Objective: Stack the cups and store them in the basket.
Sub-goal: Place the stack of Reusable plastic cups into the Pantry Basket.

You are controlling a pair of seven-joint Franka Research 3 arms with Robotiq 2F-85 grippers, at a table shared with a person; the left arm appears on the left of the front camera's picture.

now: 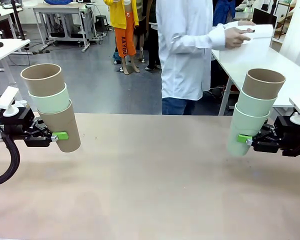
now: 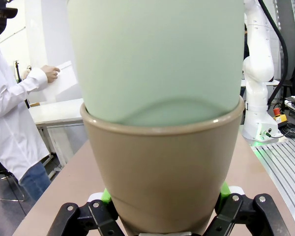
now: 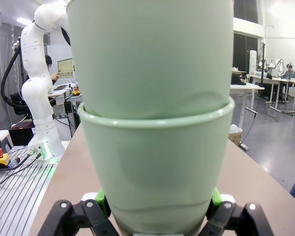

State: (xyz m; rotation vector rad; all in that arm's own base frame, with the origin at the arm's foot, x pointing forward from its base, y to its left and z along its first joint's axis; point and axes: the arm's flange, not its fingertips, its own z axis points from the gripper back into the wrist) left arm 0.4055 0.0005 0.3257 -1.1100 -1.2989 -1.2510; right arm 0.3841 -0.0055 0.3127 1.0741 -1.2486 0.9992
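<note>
Gripping tan-based stack (image 1: 65, 125) of cups, left claw (image 1: 63, 136); right claw (image 1: 241, 139) grips mint-based stack (image 1: 252, 111)

Finish notes: cups, table, rig.
Tan cup (image 2: 162, 187): matt, smooth wall, faint sheen at the rim. Mint cup (image 3: 155, 162): same matt, smooth wall; plastic or ceramic, cannot tell. Table (image 1: 155, 190): matt beige top, smooth, a few small specks. Green pads (image 1: 61, 135): smooth, plastic look. Black links (image 2: 71, 219): satin, with bright metal screw heads. Far arm (image 2: 259, 73): glossy white shell. Grooved plate (image 2: 285, 167): bare grey metal. Coat (image 1: 185, 50): white cloth, creased. Box (image 1: 257, 34): matt white.
</note>
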